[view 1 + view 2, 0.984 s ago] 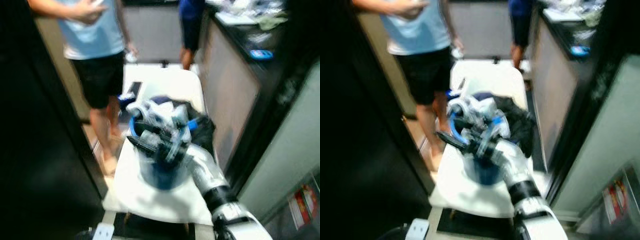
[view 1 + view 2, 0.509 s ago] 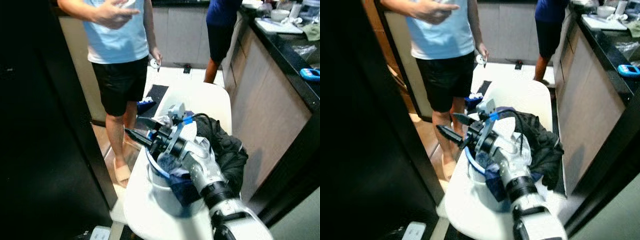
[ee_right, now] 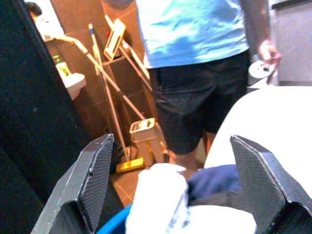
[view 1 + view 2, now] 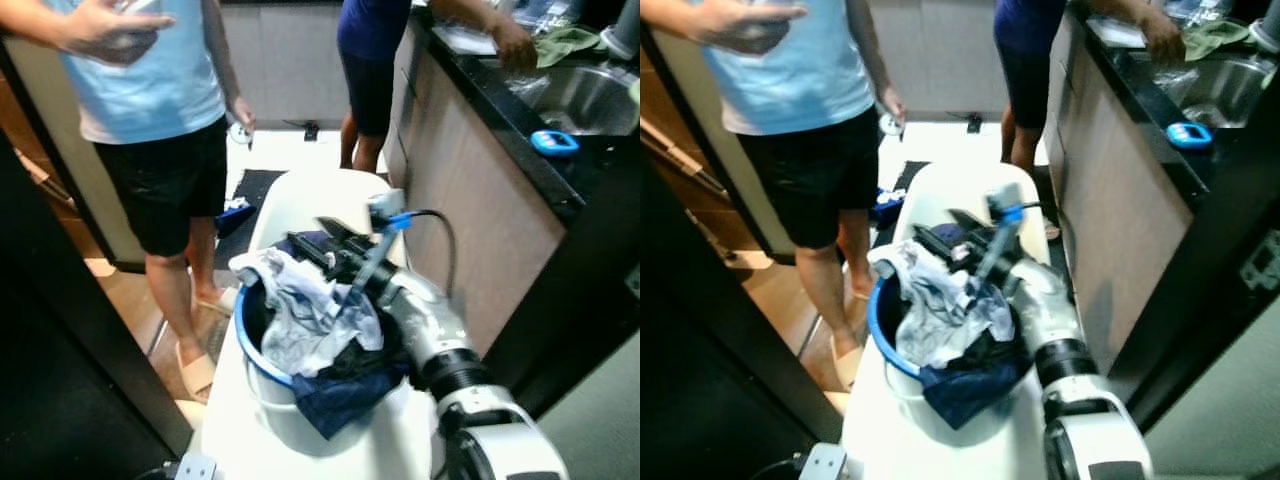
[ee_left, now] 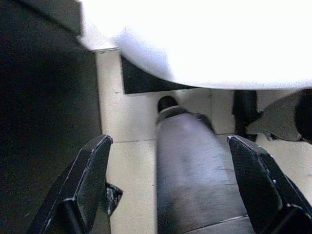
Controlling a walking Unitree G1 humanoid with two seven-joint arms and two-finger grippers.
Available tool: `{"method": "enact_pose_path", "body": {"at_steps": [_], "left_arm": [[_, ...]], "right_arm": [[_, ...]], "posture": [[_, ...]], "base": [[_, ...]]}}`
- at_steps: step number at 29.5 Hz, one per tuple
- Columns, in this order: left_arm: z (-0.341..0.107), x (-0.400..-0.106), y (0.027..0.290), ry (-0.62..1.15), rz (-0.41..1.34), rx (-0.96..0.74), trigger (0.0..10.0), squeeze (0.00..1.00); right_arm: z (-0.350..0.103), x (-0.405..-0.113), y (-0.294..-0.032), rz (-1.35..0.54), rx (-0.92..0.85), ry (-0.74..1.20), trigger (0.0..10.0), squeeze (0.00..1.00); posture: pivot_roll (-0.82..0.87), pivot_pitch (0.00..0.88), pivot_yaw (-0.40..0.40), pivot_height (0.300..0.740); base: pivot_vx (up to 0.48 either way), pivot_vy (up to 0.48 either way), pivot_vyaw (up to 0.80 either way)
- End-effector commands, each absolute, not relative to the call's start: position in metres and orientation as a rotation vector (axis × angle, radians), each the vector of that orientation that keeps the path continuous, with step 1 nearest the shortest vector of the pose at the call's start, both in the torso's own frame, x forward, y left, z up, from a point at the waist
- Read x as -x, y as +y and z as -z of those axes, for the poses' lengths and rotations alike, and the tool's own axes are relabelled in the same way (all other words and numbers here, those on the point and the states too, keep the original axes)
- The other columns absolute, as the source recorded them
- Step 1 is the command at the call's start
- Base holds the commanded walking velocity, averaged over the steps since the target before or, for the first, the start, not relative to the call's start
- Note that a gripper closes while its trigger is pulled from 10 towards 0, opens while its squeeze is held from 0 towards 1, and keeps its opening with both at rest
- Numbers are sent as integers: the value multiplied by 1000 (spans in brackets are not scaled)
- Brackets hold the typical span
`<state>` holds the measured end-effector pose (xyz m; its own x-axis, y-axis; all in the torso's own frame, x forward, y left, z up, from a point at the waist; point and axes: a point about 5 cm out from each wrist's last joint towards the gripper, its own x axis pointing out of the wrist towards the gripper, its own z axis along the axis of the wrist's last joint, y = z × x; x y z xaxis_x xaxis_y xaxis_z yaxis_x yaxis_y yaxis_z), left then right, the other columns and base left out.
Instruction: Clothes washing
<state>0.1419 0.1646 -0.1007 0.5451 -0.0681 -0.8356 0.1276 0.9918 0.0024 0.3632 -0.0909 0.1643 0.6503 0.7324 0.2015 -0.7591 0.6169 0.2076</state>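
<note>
At about nine o'clock of my head view a dark wall fills the near edge, and just past it, toward eleven o'clock, a person in a light blue shirt and black shorts stands on the tiled floor with one hand raised at chest height. Dead centre, at roughly six o'clock from me, sits the blue-rimmed basket on a white surface, heaped with clothes: a pale crumpled piece on top, dark blue cloth hanging over the near rim. My right gripper hangs just above the far side of that pile, its black fingers spread wide with nothing between them; the wrist camera confirms the gap, looking past the pale cloth toward the person's shorts and some mop handles leaning against a brown wall. My left gripper hangs low at my side, fingers also spread apart, pointing down at pale floor tiles and a dark rounded part of my own body. At one o'clock a second person in dark blue stands by the black counter, a hand on a green cloth beside the steel sink, with a small blue object lying on the counter edge.
</note>
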Motion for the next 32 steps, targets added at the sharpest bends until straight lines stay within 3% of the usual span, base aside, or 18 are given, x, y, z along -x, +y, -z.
{"method": "enact_pose_path", "body": {"at_steps": [1, 7, 13, 21, 23, 32], "left_arm": [[107, -126, 161, 1051, 133, -68, 10000, 0], [107, -125, 161, 1054, 135, -68, 10000, 0], [108, -121, 165, 1066, 135, -76, 10000, 0], [108, -121, 168, 1068, 140, -83, 10000, 0], [108, -121, 169, 1069, 142, -86, 10000, 0], [109, -119, 169, 1075, 149, -96, 10000, 0]], "right_arm": [[-164, -361, -90, -915, -275, -98, 10000, 0], [-162, -356, -97, -983, -240, -84, 10000, 0], [-147, -338, -102, -1130, -91, -9, 10000, 0], [-125, -336, -98, -1071, 42, 79, 10000, 0], [-110, -342, -107, -950, 143, 167, 10000, 0], [-105, -351, -129, -757, 198, 217, 10000, 0]], "posture": [[47, 0, -10, 740], [47, 0, -10, 740], [46, 0, -8, 740], [41, 0, -2, 740], [41, 0, -2, 740], [41, 0, -2, 740]], "base": [[0, 0, 0], [0, 0, 0], [0, 0, 0], [0, 0, 0], [0, 0, 0], [0, 0, 0]]}}
